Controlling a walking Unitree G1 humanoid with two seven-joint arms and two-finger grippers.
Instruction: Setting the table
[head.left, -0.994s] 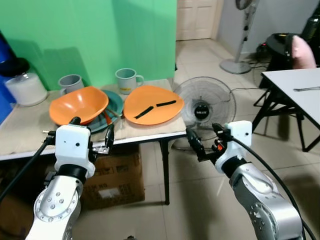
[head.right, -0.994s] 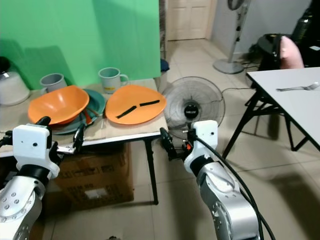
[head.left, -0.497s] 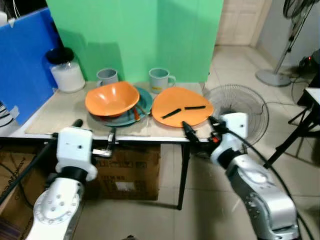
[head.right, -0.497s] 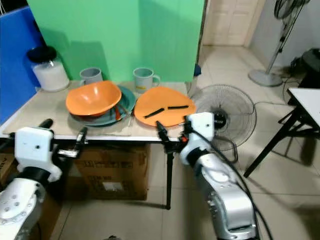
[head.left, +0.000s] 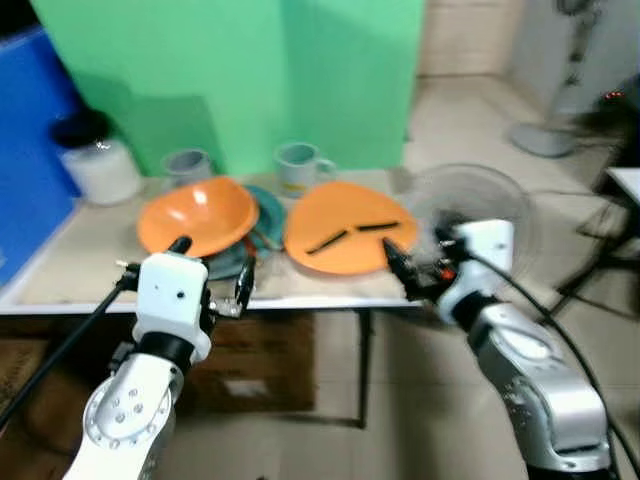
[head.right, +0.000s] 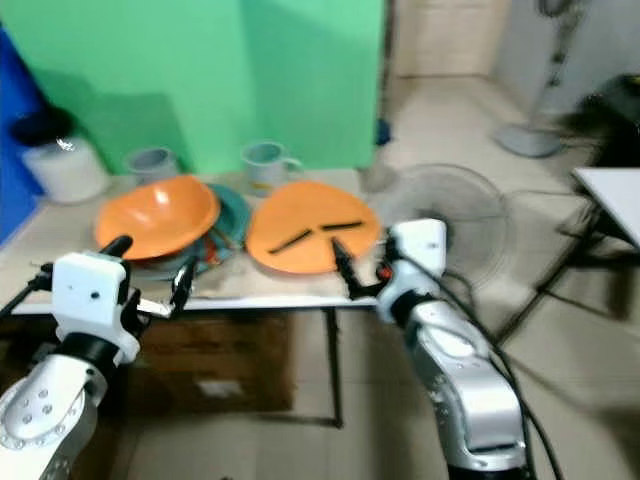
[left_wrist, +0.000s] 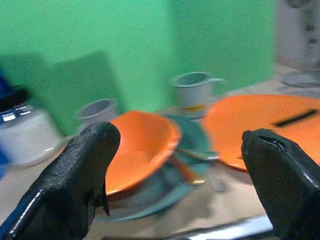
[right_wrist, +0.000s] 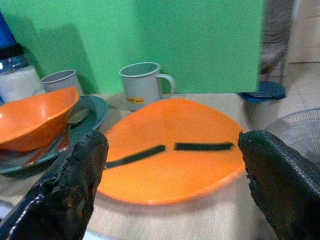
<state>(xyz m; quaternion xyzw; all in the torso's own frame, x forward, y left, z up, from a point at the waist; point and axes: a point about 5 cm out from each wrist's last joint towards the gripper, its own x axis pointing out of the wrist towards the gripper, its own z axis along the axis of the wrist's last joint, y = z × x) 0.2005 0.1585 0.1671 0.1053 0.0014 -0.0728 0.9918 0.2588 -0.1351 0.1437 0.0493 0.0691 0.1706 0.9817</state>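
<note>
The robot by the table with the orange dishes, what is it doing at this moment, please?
The robot faces a low table and holds nothing. Its left claw is open at the table's front edge, before the deep orange plastic bowl that rests on a teal plate. Its right claw is open too, close to the flat orange plate with two dark strips on it. Two grey mugs and a white jar with a black lid stand behind, by the green wall.

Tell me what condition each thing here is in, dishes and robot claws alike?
Left gripper: open, empty, near the table edge.
Right gripper: open, empty, facing the plate.
Flat orange plate: flat, two dark strips on it.
Orange bowl: tilted on the teal plate.
Two grey mugs: upright.
</note>
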